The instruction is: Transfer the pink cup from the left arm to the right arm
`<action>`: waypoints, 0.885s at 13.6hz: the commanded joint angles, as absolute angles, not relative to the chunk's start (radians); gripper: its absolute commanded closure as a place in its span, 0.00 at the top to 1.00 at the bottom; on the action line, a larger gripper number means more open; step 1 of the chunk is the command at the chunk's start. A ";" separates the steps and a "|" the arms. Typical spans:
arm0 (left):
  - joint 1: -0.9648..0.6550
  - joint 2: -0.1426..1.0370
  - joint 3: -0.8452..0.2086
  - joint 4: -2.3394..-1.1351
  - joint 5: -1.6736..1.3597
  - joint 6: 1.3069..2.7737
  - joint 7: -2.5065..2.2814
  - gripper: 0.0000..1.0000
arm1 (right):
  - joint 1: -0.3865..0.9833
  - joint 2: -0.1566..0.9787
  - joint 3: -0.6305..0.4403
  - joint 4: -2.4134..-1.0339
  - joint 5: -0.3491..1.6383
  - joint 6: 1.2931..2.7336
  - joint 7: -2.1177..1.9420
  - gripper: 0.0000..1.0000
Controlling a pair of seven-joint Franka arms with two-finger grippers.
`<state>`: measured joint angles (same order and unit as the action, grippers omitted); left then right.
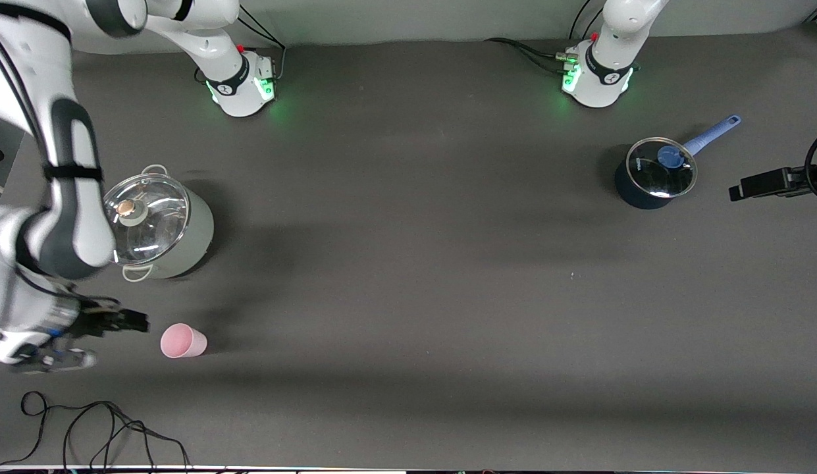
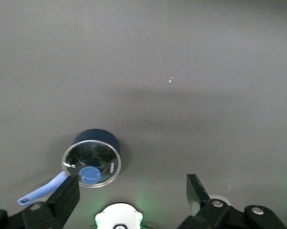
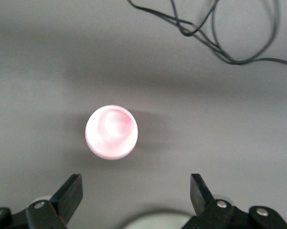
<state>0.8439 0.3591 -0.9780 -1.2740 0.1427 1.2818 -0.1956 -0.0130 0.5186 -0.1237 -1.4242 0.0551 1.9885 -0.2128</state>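
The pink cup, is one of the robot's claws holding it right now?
No. The pink cup stands by itself on the table, and the right gripper hangs open above it with both fingers clear of the cup.

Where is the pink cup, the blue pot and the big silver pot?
pink cup (image 1: 182, 341), front view, on its open rim.
blue pot (image 1: 659, 174), front view, on its glass lid.
big silver pot (image 1: 147, 219), front view, on its glass lid.

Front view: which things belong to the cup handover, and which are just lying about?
Job:
- pink cup, upright on the table, not held
- right gripper, open, beside the cup
- left gripper, open, high over the table

Lying about:
- steel pot with glass lid
- blue saucepan with lid
- loose black cable
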 commanded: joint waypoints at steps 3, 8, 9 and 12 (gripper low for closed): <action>0.613 0.284 -0.682 -1.279 0.112 1.279 -0.106 1.00 | -0.014 0.292 -0.147 -1.468 0.035 1.823 -0.238 1.00; 0.356 0.227 -0.323 -1.292 0.014 1.298 0.001 1.00 | -0.003 0.177 -0.163 -1.466 0.034 1.720 -0.238 1.00; 0.300 0.222 -0.251 -1.296 0.006 1.304 0.018 1.00 | -0.003 0.161 -0.161 -1.466 0.034 1.706 -0.236 1.00; 0.129 0.167 -0.057 -1.371 -0.023 1.357 0.047 1.00 | -0.008 0.130 -0.141 -1.466 0.034 1.686 -0.230 1.00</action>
<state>0.2424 0.2357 -0.1757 -1.2836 -0.0057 1.3088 0.0235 -0.0087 0.1711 -0.1525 -1.4300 0.0455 1.6877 -0.2197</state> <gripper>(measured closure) 0.000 0.000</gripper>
